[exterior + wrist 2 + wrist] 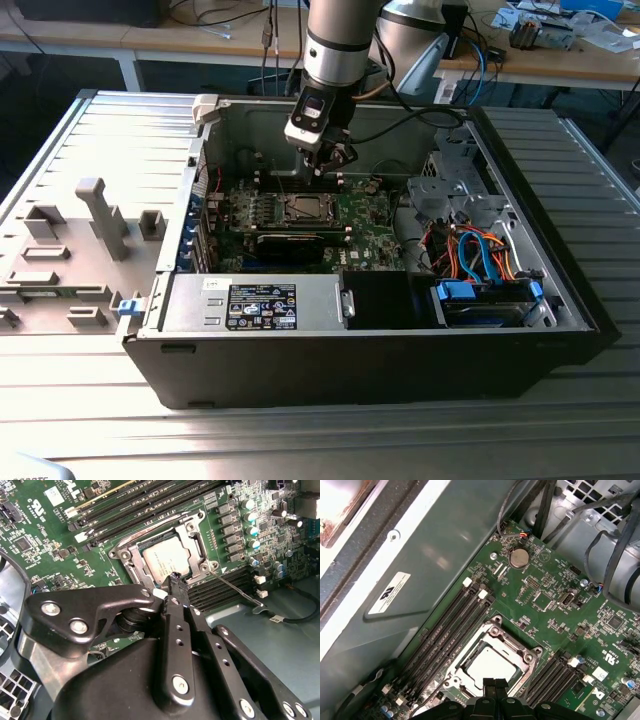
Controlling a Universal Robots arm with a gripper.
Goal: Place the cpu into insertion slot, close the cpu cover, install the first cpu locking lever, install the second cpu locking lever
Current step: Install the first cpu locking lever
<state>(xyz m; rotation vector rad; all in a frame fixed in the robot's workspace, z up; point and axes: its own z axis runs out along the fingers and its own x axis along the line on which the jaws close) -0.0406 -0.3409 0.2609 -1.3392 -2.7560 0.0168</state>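
Observation:
The cpu lies in the socket on the green motherboard, its silver top showing through the window of the cpu cover. The cover lies flat over it. One thin wire locking lever sticks out from the socket's corner, past the memory slots. My gripper hangs just above the socket's edge, fingers shut together with nothing seen between them. The first wrist view has the cpu, the cpu cover and the gripper close together. From the exterior view, the gripper hovers behind the socket.
The open computer case walls in the board. A power supply box runs along its front, and a drive cage with orange and blue cables fills the exterior view's right. Memory slots flank the socket. Grey fixtures stand outside the case.

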